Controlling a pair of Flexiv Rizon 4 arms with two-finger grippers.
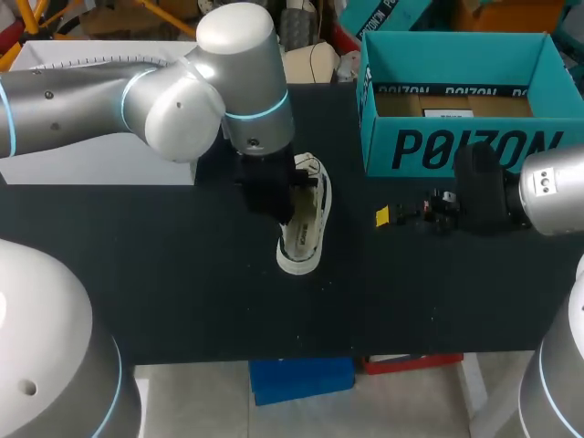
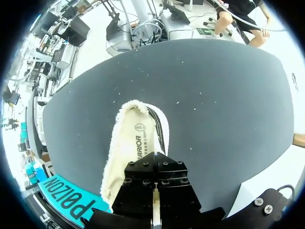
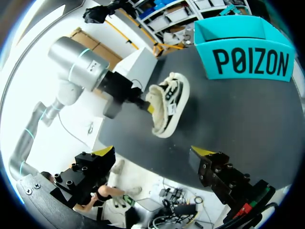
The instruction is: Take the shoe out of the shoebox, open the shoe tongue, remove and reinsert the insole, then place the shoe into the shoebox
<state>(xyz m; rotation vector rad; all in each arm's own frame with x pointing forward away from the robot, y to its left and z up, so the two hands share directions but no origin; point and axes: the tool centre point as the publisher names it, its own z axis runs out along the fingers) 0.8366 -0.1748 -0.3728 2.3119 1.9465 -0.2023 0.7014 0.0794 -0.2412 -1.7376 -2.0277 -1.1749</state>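
Our left hand [image 1: 272, 196] sits low over the shoe [image 1: 306, 228]. In its own wrist view the fingers are pressed narrow on the near end of a cream, fuzzy-edged piece that we take to be the insole [image 2: 136, 148]. It runs straight ahead of the hand, with the shoe's black side panel just beside it. The shoe lies under and ahead of that hand on the tabletop [image 1: 182, 274], and in the right wrist view it can be seen standing upright on its sole.

We judge this the main risk: nothing pins the shoe down. A pull on the insole may drag or lift the whole shoe instead of freeing the insole, and a thin pinch on a soft edge could slip off. If the insole does come out, pushing it back with one hand may buckle it inside the shoe.

Our right hand [image 3: 153, 152] is spread wide and holds nothing, with the shoe well apart ahead of it, too far off to brace anything. The shoebox [image 1: 456, 151] stands open ahead of that hand and off to one side. A swing toward the shoe could clip or shove its front wall.
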